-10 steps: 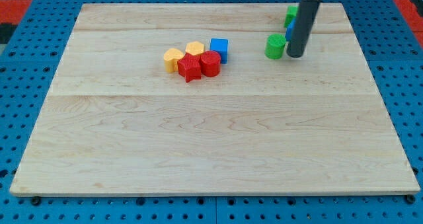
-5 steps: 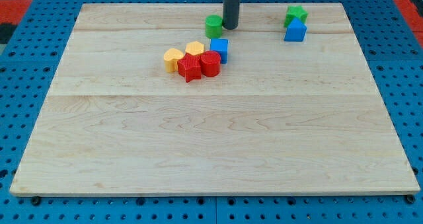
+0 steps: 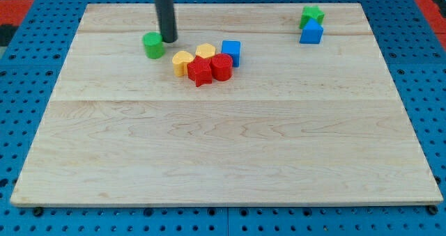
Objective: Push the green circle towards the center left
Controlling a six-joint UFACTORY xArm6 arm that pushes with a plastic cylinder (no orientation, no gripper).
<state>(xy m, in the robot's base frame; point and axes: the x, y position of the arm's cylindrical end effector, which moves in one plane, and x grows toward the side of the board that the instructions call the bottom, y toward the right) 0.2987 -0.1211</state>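
Camera view: the arm has no jaws, only a dark rod, so nothing is clenched or released. My tip [image 3: 169, 39] sits just beside the green circle [image 3: 153, 45], on its right. The circle lies on the worktop [image 3: 223, 145] toward the view's upper left. Right of it cluster 2 yellow blocks [image 3: 182, 62], 2 red blocks [image 3: 200, 72] and a blue cube [image 3: 231, 52].
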